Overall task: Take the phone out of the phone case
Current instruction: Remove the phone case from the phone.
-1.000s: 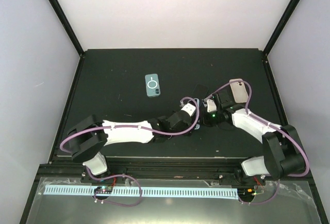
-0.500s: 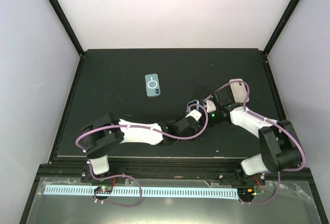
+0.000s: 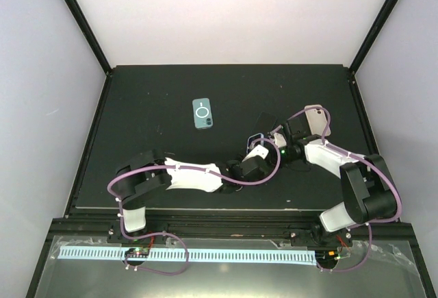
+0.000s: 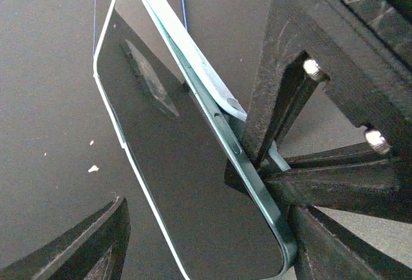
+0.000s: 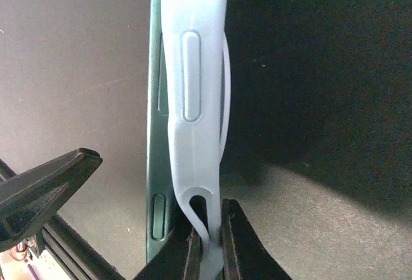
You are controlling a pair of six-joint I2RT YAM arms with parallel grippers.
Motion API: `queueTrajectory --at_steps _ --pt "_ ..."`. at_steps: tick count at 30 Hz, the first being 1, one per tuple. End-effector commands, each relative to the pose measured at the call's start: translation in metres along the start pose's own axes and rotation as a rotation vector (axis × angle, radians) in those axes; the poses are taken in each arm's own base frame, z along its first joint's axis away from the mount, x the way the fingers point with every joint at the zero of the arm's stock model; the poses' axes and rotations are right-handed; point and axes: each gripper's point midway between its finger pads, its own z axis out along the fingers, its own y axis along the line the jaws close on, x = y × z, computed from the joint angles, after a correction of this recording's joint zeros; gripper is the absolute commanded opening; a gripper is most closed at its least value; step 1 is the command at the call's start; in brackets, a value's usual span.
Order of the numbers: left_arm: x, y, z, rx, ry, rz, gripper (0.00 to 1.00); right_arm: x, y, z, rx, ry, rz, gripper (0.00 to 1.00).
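White shells and black joints clad the left arm (image 3: 185, 175) and right arm (image 3: 328, 159); purple cables (image 3: 187, 255) loop along both, a green light (image 3: 281, 152) glows at one wrist, and silver screws (image 4: 312, 67) stud black housing (image 4: 341, 35).
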Motion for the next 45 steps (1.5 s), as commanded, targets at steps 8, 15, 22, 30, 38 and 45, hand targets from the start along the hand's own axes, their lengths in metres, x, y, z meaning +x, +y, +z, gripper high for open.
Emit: queueTrajectory --at_steps 8,15,22,30,38,45 --pt "-0.003 0.058 -0.004 -0.341 -0.040 -0.074 0.63 -0.002 0.023 -0.006 -0.121 0.019 -0.033 0.01" --pt "-0.010 0.081 -0.016 -0.377 -0.069 -0.043 0.41 0.002 0.029 -0.008 -0.161 0.029 -0.052 0.01" --pt "-0.026 0.083 -0.019 -0.377 -0.098 0.048 0.18 0.002 0.029 -0.006 -0.167 0.043 -0.062 0.01" --pt "-0.042 0.083 -0.037 -0.328 -0.160 0.001 0.01 -0.006 0.025 -0.010 -0.119 -0.013 -0.096 0.01" --pt "-0.056 0.089 -0.072 -0.245 -0.239 -0.105 0.01 -0.019 0.008 -0.012 -0.006 -0.076 -0.141 0.01" --pt "-0.073 0.096 -0.107 -0.167 -0.338 -0.161 0.02 -0.042 0.008 -0.030 0.082 -0.178 -0.231 0.01"
